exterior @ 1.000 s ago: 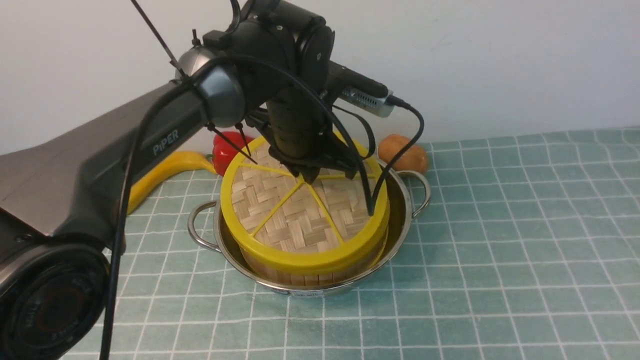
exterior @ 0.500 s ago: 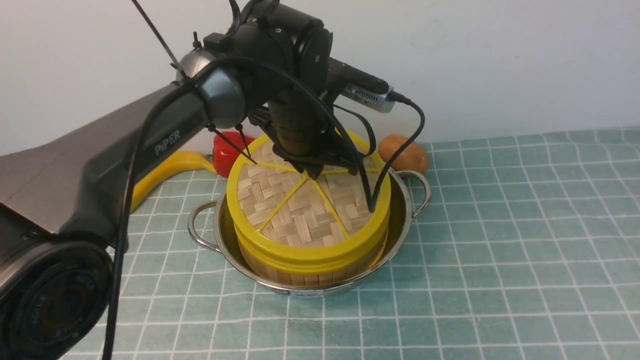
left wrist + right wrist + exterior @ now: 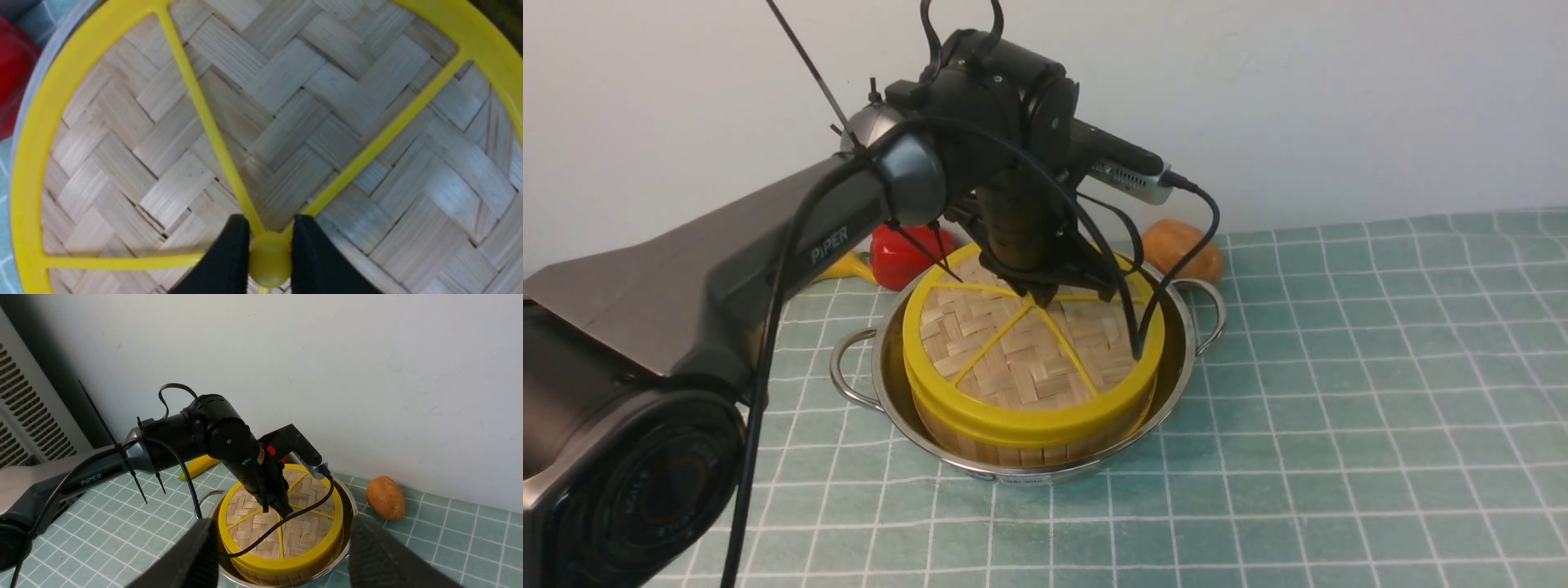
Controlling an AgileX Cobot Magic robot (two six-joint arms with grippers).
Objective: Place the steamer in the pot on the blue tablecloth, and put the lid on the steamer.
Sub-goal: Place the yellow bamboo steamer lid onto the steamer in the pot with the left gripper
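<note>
— Since a second ago, what is different on your side?
— My left arm [image 3: 768, 237] is reaching further in and lower than it was. The lid [image 3: 1021, 351], which was hanging tilted above the steamer [image 3: 1029, 453], is now lying flat on it.
— Going from the left, what is showing?
— At the far left a bit of a yellow banana [image 3: 856, 268] is peeking out behind my arm. A red pepper [image 3: 897, 251] is lying just beside it, and both are close to the wall [image 3: 1339, 98]. Next, the pot [image 3: 1174, 359] is sitting on the blue tablecloth [image 3: 1339, 367] that is covering the desk. The steamer is standing upright inside it, its slat wall showing above the steel rim.
— And how is the left tool standing?
— My left tool [image 3: 270, 228] is pointing straight down at the lid's middle. Its jaws are standing nearly together, pinching the small yellow knob at the hub from both sides. The lid is covering the steamer from rim to rim.
— What is lying further right?
— A brown potato [image 3: 1180, 245] is resting near the wall, behind the pot's right handle and not touching it. My right tool [image 3: 284, 539] is hanging in the air, back from the pot and looking down on it, with its jaws spread wide and gripping nothing.
</note>
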